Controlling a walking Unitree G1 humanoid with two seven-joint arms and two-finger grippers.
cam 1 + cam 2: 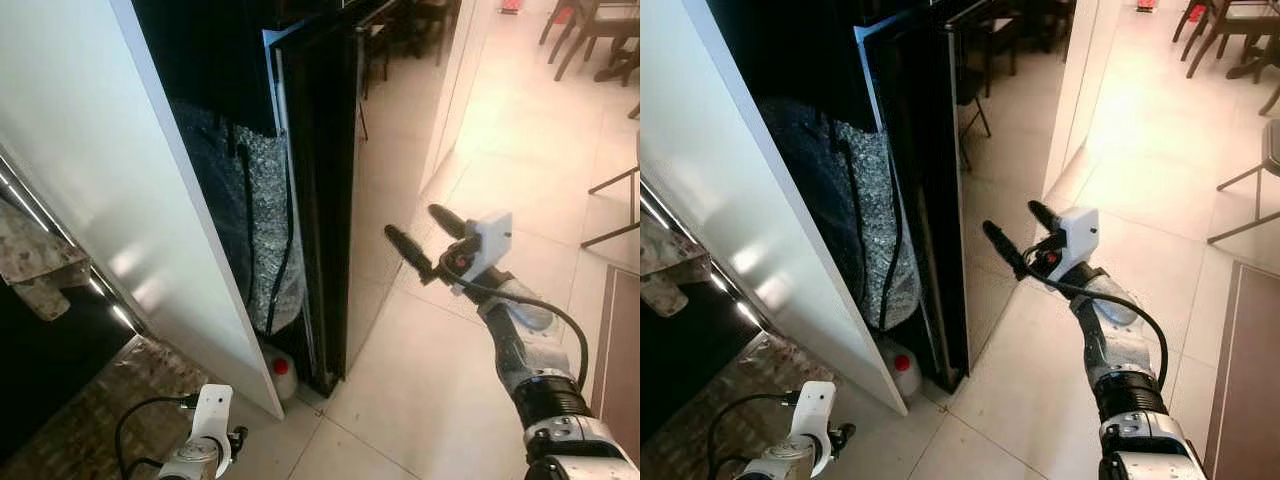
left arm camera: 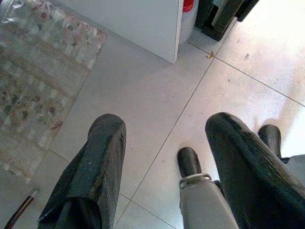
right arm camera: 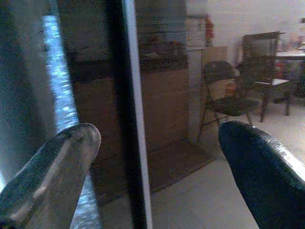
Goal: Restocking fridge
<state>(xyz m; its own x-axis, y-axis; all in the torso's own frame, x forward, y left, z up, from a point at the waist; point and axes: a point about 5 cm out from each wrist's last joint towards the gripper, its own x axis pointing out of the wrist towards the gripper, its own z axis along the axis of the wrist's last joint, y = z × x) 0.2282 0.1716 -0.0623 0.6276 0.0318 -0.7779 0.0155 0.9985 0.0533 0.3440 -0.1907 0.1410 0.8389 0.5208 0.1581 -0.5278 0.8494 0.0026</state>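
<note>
1. Fridge (image 1: pixel 325 200): a tall glossy black appliance seen from its front and side corner. Its black front door mirrors the tiled floor and chairs. A crinkled silvery bag (image 1: pixel 262 220) with black straps is beside it.
2. My right pincer (image 1: pixel 420 237): raised just beside the black door, fingers spread, holding nothing. In the right wrist view the two fingers (image 3: pixel 52 167) frame a pale vertical edge of the fridge (image 3: pixel 136 109).
3. My left pincer (image 2: pixel 162 162): hanging low over the floor tiles, fingers apart and empty.
4. White panel (image 1: pixel 150 200): a wall or cabinet side standing to the left of the fridge. A white bottle with a red cap (image 1: pixel 281 370) sits on the floor at its foot.
5. Step in hand, as I judge it: I am lining up on the fridge's edge. No goods to stock are in my grip, and I cannot see the interior or whether the door is ajar.
6. Any next move starts from the door's edge, which the right wrist view shows.
</note>
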